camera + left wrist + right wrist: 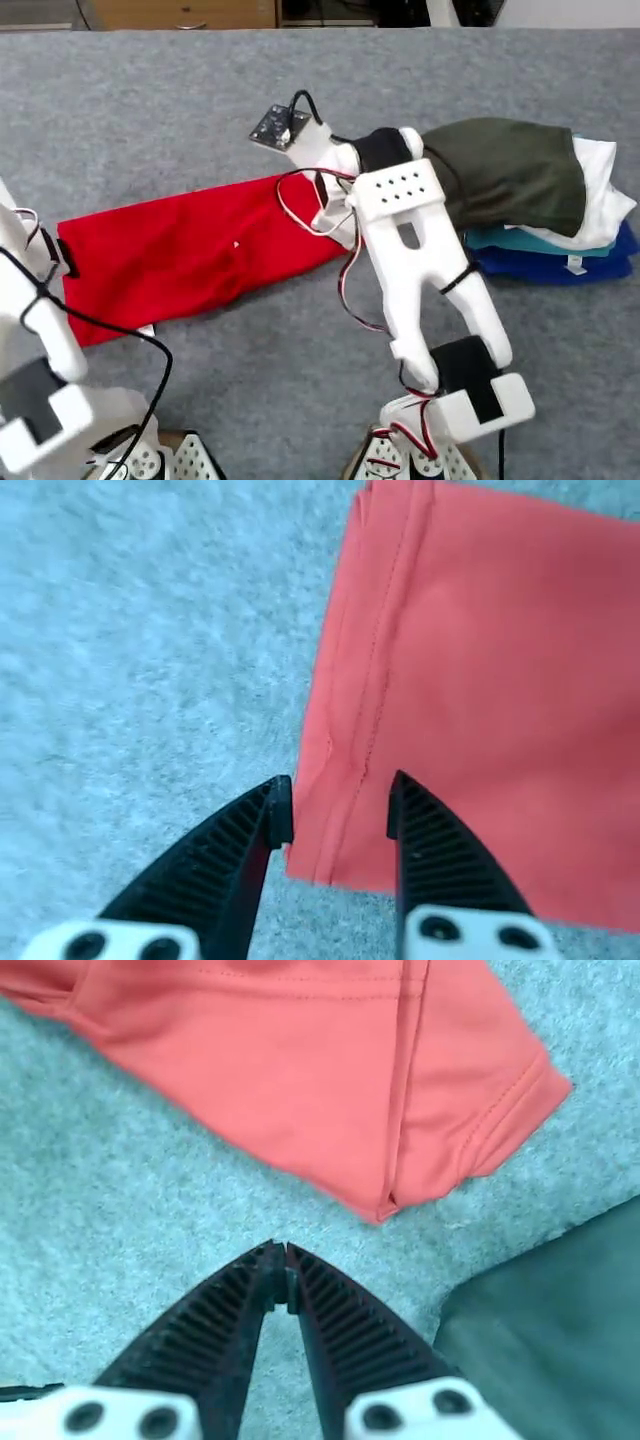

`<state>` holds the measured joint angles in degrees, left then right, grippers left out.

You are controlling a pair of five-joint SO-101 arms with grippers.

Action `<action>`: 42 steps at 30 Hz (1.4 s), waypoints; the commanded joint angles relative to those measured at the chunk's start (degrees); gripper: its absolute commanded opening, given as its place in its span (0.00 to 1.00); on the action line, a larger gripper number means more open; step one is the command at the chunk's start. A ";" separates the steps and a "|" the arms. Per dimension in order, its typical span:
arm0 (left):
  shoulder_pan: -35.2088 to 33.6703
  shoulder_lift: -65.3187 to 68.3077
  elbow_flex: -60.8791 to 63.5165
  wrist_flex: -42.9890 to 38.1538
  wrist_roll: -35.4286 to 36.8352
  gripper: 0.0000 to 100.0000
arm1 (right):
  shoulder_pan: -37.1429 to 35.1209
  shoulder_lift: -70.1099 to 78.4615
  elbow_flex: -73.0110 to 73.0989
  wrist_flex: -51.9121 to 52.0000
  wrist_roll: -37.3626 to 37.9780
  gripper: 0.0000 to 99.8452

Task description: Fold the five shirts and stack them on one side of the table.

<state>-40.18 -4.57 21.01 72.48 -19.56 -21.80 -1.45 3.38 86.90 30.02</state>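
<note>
We see a long red fabric shirt (190, 255), folded lengthwise into a flat band with stitched hems, lying slantwise across the middle of the grey felt-like worktop (150, 110). The left tool (340, 805) hangs open over one end, the hem corner between its jaws. The right tool (280, 1255) is closed on nothing, its tips meeting above bare worktop just beside the sleeve end. At one side lies a stack: dark olive shirt (510, 170) on top, then white shirt (600, 190), teal shirt (500, 240) and blue shirt (560, 265).

End of red shirt (190, 255), under the right arm (425, 265)
</note>
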 commanded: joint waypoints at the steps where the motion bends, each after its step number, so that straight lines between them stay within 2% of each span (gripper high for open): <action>1: -0.26 3.91 -4.84 -0.35 0.62 0.17 | -0.40 -3.47 0.84 -0.70 0.70 0.00; 7: -1.67 12.44 -10.81 -0.35 0.09 0.17 | -0.40 -5.14 1.63 -0.35 0.79 0.00; 12: -1.67 18.15 -12.48 -0.26 -4.84 0.17 | -0.40 -5.93 1.63 -0.53 0.79 0.00; 24: 0.53 27.30 -12.84 -3.25 -5.10 0.17 | -0.48 -5.93 1.71 -0.70 0.79 0.00; 30: 3.96 30.20 -13.45 -2.29 -4.75 0.07 | -0.48 -5.93 1.36 -0.70 0.79 0.00; 33: 6.42 31.52 -14.51 1.05 -4.57 0.07 | -0.40 -6.02 1.36 -0.79 0.79 0.00; 38: 8.00 32.48 -14.86 1.32 -4.57 0.02 | -0.22 -6.02 1.27 -0.79 0.79 0.00; 42: 8.44 32.40 -15.03 1.32 -4.57 0.02 | -0.22 -6.02 1.27 -0.79 0.79 0.00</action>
<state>-33.14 26.55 6.33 73.71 -24.31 -21.80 -4.70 5.05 86.90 30.37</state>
